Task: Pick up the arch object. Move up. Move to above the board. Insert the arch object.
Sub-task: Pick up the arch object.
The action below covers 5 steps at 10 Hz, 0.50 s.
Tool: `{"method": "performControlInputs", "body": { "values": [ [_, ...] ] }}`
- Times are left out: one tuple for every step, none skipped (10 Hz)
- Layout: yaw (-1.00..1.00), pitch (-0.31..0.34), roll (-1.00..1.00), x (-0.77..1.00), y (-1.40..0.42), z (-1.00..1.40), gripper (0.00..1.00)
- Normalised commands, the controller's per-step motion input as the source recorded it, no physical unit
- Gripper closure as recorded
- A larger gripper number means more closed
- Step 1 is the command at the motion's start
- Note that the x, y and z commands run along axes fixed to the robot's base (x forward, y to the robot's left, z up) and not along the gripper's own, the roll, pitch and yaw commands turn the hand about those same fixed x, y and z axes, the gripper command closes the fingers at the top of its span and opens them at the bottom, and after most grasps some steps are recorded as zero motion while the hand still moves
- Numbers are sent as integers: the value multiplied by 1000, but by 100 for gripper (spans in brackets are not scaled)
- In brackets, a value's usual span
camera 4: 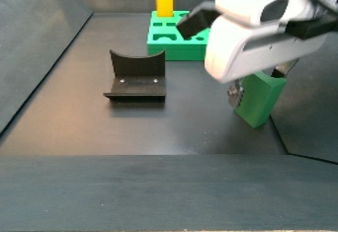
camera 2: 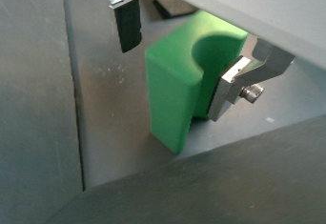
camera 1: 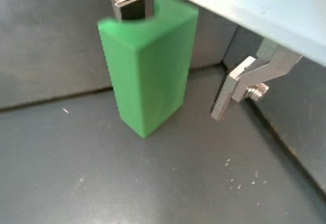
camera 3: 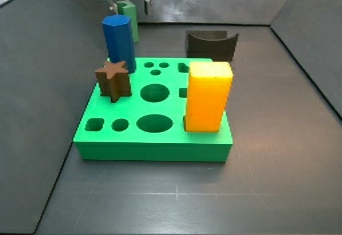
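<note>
Wrist views: pincer (camera 2: 178,61) wide, straddling upright arch object (camera 1: 147,66) on table (camera 1: 76,171) | pads not touching | centre, then close squarely.

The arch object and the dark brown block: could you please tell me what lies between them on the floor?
Nothing: in a side view, bare dark floor separates the arch object, which stands between the open end effector's fingers, from the dark brown block.
</note>
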Motion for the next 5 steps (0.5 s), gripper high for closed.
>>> {"method": "performControlInputs", "body": {
  "values": [
    [-9, -63, -43, 0, 31, -54, 0],
    [0, 0, 0, 0, 0, 0, 0],
    [0, 0, 0, 0, 0, 0, 100],
    [0, 0, 0, 0, 0, 0, 100],
    [0, 0, 0, 0, 0, 0, 100]
  ]
}}
